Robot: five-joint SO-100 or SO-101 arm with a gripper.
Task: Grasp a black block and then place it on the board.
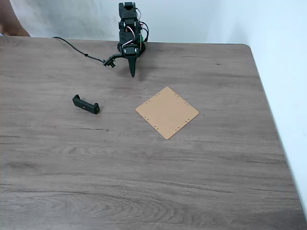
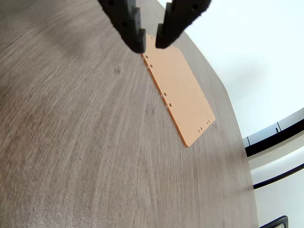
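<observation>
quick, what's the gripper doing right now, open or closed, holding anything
Gripper: jaws slightly apart, so open, and holding nothing. The black block lies untouched on the table, apart from the board.

A fixed view looks down across the grey wood-grain surface [image 1: 144, 182] toward the far-edge arm; the wrist view hangs close above it. Both share the tan square fibreboard panel [image 1: 167, 112] [image 2: 183, 95].
</observation>
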